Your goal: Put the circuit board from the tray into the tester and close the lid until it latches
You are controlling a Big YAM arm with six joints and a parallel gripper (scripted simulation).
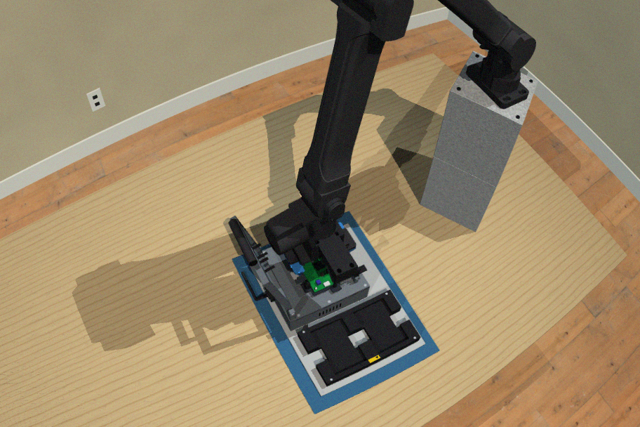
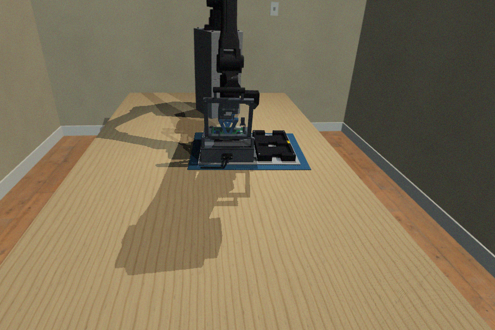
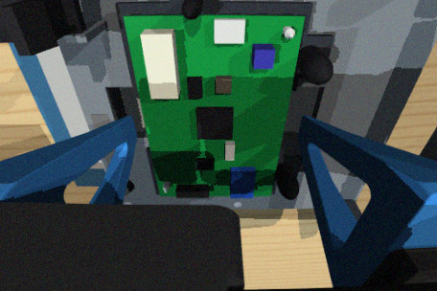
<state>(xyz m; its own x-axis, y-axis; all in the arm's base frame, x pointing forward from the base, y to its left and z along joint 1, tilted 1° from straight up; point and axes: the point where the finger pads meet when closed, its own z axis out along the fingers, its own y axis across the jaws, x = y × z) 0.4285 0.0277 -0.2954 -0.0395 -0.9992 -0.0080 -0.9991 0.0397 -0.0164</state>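
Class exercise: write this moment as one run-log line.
stage: board released | gripper: open, fingers clear of both long edges | circuit board: on tester plate, against posts | lid: up | tray: empty
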